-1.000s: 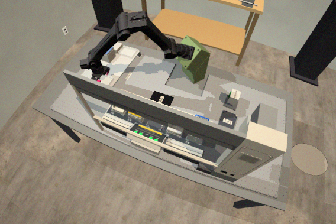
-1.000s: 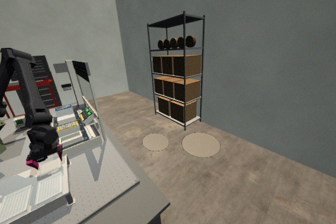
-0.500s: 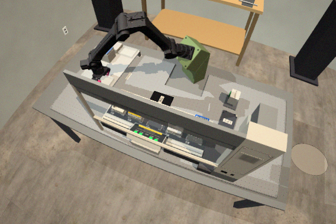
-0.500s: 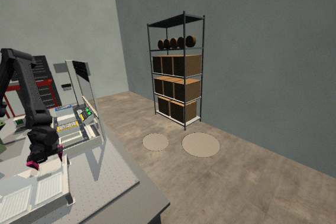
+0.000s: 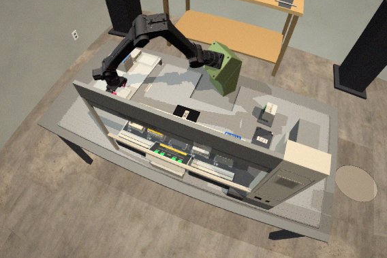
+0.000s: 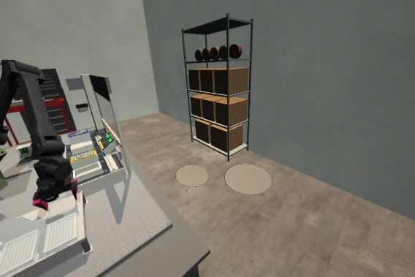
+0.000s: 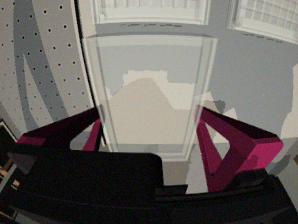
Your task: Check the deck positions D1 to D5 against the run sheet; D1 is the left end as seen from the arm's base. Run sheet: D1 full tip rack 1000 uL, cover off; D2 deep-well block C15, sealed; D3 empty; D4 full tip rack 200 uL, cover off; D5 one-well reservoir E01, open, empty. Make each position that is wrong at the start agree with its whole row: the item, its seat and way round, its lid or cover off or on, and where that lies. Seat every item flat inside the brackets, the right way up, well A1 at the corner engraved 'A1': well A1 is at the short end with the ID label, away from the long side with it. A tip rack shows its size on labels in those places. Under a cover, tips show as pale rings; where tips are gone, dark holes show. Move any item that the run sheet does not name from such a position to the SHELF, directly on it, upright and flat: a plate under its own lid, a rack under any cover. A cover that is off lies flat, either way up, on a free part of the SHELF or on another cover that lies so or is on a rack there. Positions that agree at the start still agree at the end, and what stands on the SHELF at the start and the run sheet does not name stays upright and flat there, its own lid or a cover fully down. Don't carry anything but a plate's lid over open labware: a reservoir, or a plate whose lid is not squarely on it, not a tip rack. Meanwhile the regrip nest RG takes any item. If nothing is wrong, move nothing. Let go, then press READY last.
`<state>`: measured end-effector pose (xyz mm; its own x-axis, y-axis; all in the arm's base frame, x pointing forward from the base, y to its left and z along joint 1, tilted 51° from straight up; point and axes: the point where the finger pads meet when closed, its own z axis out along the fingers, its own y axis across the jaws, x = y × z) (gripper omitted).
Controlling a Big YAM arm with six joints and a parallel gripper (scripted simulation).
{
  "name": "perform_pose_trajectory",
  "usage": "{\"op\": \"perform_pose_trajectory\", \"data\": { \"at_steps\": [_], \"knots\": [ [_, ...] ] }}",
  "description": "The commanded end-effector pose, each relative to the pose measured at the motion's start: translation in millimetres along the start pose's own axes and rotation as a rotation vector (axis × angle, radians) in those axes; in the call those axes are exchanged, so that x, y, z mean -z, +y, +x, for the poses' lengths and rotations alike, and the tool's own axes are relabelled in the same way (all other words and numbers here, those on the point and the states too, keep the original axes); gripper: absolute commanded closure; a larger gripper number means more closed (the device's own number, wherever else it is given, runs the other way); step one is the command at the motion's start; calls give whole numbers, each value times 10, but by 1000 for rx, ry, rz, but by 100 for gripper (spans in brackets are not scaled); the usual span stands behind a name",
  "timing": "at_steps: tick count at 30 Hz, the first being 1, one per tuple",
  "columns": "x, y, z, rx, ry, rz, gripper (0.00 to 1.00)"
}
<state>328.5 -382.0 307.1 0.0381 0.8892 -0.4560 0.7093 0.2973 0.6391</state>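
My gripper [image 5: 119,89] [image 6: 58,199] [image 7: 149,109] is shut on a clear cover [image 7: 94,60], its fingers spread wide across the cover's two long sides. The cover looks level and hangs over the shelf [image 5: 137,78] [image 7: 250,75]; the exact gap below is hard to tell. Two white gridded items [image 6: 62,232] [image 6: 20,251] are on the shelf beyond it. On the deck, a rack with yellow labels [image 5: 155,133] [image 6: 84,156] shows near a white reservoir-like item [image 5: 136,125] [image 6: 88,170]. A blue-edged rack [image 5: 233,135] [image 6: 78,133] is at the far end. Tips are too small to check.
The deck frame's grey top bar [image 5: 177,122] runs above the deck. A blue-topped box [image 5: 127,63] stands near the arm's forearm. A black labelled pad [image 5: 186,114] lies behind the frame. A small display block [image 5: 270,111] stands on the table's right part.
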Motion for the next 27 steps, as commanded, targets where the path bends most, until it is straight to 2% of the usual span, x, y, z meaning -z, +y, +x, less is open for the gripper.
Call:
{"op": "perform_pose_trajectory", "data": {
  "at_steps": [1,27],
  "knots": [
    [-34,99,-40,-3,-1,-10,100],
    [-14,131,-75,-1,-4,-12,100]
  ]
}}
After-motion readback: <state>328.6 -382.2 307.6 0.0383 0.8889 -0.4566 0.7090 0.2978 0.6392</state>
